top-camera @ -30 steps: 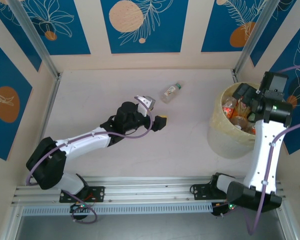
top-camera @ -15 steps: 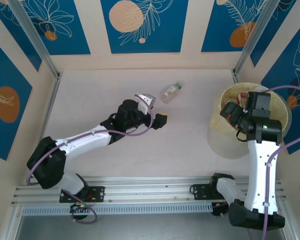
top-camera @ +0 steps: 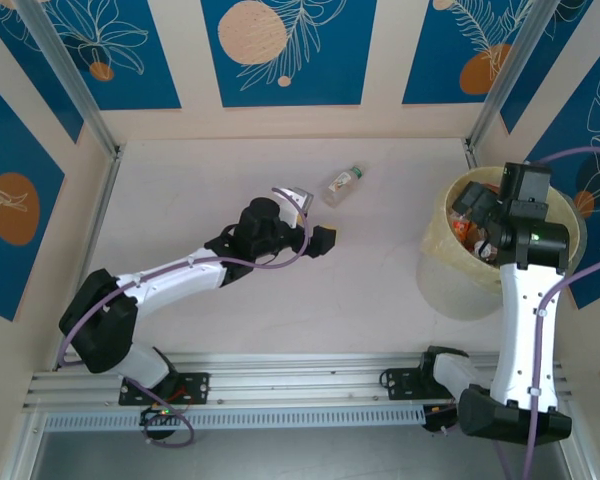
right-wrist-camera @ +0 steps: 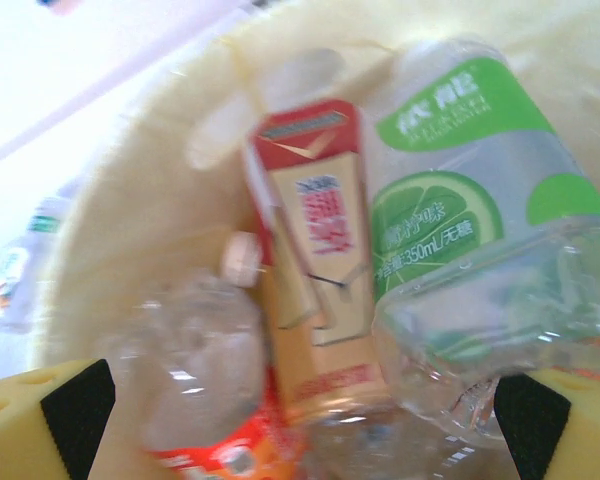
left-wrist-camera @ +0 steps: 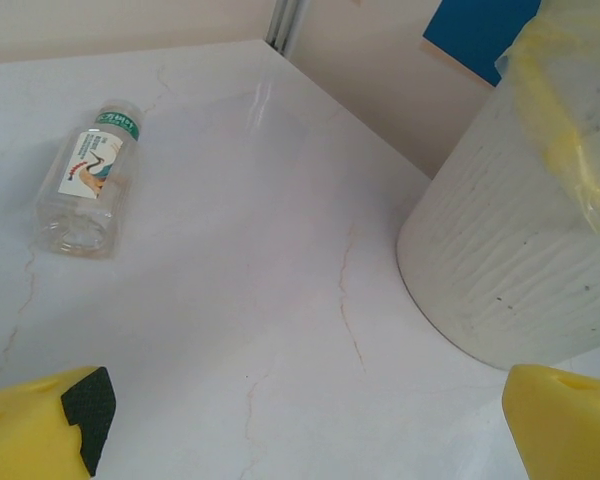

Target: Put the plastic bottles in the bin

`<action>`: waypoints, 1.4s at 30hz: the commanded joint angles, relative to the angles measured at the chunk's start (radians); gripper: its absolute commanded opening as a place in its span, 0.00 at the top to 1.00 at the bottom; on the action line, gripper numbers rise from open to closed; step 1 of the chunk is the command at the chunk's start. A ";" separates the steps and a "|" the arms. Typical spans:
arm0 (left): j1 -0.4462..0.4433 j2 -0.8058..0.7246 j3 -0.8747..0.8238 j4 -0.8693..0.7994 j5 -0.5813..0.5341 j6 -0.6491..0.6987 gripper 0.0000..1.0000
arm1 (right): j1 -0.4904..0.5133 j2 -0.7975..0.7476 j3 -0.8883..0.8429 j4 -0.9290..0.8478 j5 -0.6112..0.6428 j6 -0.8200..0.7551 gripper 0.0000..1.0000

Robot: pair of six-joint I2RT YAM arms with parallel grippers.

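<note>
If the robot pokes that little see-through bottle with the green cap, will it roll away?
Probably yes: the small clear plastic bottle with a green cap lies on its side on the smooth white table, so a nudge could roll it. It looks empty, so likely light. Its clear walls may squash when squeezed.

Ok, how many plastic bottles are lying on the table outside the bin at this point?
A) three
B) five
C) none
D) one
D: a single clear bottle with a green cap lies on its side on the table. The other bottles in view are inside the bin.
</note>
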 commanded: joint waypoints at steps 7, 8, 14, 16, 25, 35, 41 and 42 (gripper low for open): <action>0.037 -0.068 -0.054 -0.061 -0.361 -0.086 0.00 | 0.299 0.041 0.039 0.298 -0.250 0.053 0.01; 0.047 -0.079 -0.070 -0.066 -0.381 -0.112 0.00 | 0.343 0.071 0.041 0.326 -0.223 0.053 0.01; 0.124 -0.144 -0.172 -0.107 -0.481 -0.268 0.00 | 0.545 0.324 0.077 0.483 -0.062 0.034 0.01; 0.145 -0.165 -0.204 -0.109 -0.484 -0.296 0.00 | 0.571 0.411 0.076 0.551 0.028 0.068 0.01; 0.185 -0.239 -0.293 -0.114 -0.476 -0.333 0.00 | 0.556 0.864 0.300 0.550 0.148 0.338 0.00; 0.214 -0.344 -0.397 -0.119 -0.511 -0.371 0.00 | 0.556 1.251 0.640 0.336 0.263 0.464 0.00; 0.232 -0.397 -0.443 -0.118 -0.537 -0.389 0.00 | 0.556 1.365 0.703 0.326 0.201 0.485 0.02; 0.234 -0.402 -0.447 -0.118 -0.538 -0.391 0.00 | 0.556 1.390 0.722 0.323 0.196 0.483 0.03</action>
